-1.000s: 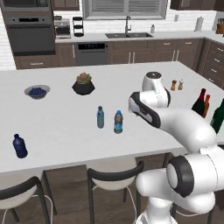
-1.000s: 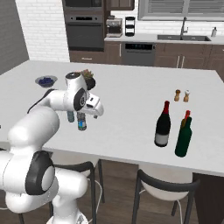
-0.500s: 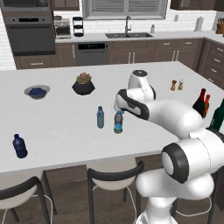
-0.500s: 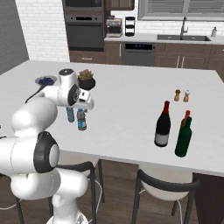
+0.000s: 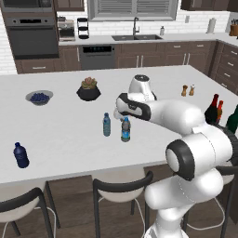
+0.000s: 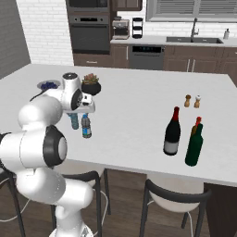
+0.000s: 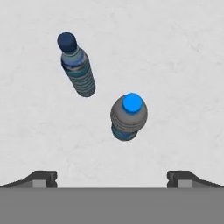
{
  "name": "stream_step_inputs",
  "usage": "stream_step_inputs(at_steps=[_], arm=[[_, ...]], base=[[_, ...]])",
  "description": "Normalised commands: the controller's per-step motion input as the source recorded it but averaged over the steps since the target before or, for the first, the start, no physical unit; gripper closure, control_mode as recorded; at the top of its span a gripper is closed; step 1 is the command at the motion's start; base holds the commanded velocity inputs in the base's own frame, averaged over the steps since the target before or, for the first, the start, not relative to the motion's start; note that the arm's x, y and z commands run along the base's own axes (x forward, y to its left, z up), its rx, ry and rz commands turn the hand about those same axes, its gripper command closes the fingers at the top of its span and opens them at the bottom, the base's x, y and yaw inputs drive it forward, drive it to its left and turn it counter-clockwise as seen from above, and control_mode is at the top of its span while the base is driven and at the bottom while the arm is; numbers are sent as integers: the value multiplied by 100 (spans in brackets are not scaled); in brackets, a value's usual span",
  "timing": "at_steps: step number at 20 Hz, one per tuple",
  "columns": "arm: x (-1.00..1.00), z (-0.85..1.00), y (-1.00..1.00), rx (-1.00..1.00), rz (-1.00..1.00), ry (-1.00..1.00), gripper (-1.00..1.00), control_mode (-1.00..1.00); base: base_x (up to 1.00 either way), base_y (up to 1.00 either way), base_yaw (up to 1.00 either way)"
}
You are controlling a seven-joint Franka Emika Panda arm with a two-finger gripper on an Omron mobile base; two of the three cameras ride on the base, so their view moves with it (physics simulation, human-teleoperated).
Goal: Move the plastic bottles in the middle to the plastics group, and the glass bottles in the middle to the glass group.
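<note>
My end effector (image 7: 112, 177), open, hovers above a small clear plastic water bottle (image 7: 127, 116); light, slippery; I'd grip its ribbed body.

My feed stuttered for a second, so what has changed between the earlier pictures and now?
The arm swung left across the counter, bringing the end effector above the two water bottles, roughly over the nearer one; jaws wide open, holding nothing. Nothing was grasped or released. Both water bottles, the navy bottle, wine bottle and green bottle stand where they were.
</note>
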Motion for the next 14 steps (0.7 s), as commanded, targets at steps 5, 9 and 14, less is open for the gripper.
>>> stream_step_inputs(at_steps=[5,9,14], arm=[[32,-27,3,-2,12,3,-100,-100],[21,-28,0,-6,6,9,-100,-100],[33,-30,0,-11,2,7,-100,-100]], base=[[0,0,0],[0,0,0],[0,0,0]])
